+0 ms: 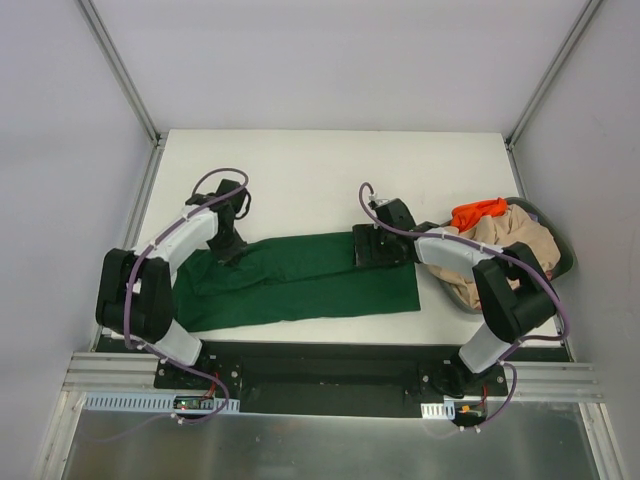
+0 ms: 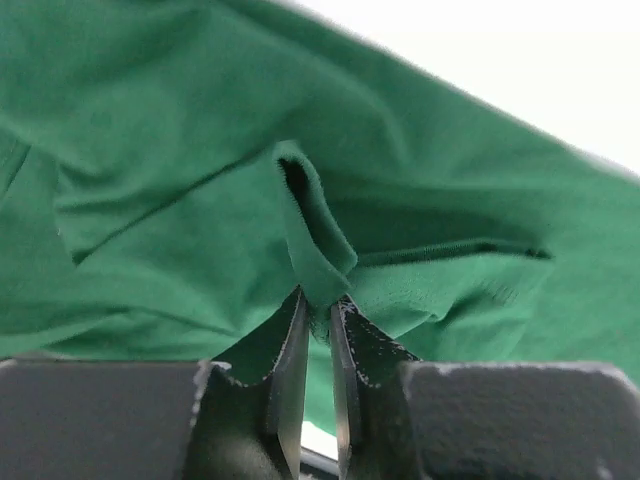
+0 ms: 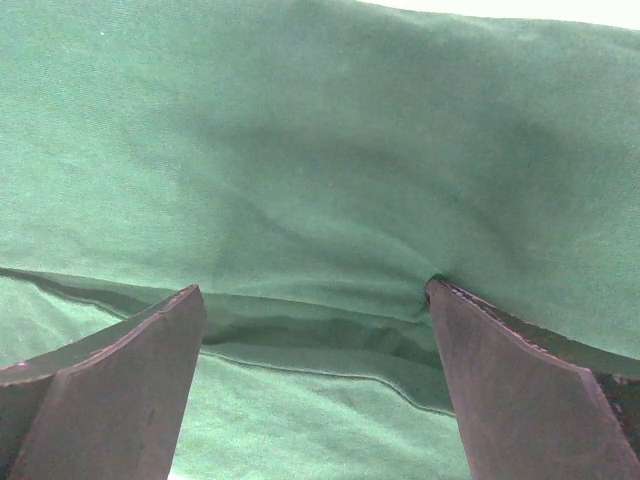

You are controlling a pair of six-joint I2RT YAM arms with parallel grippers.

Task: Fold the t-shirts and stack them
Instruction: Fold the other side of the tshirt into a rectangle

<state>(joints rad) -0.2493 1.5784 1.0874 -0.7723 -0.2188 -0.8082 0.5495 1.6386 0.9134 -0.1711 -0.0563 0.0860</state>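
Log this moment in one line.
left tool: shut on green t-shirt fold | right tool: open over same shirt | stack: none yet

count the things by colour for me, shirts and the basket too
green t-shirt: 1
beige t-shirt: 1
orange t-shirt: 1
dark basket: 1
total: 4

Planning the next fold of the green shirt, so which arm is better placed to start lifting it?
Probably left. The left hand pinches a raised ridge of the green t-shirt; the right hand stands wide open over flat cloth, gripping nothing.
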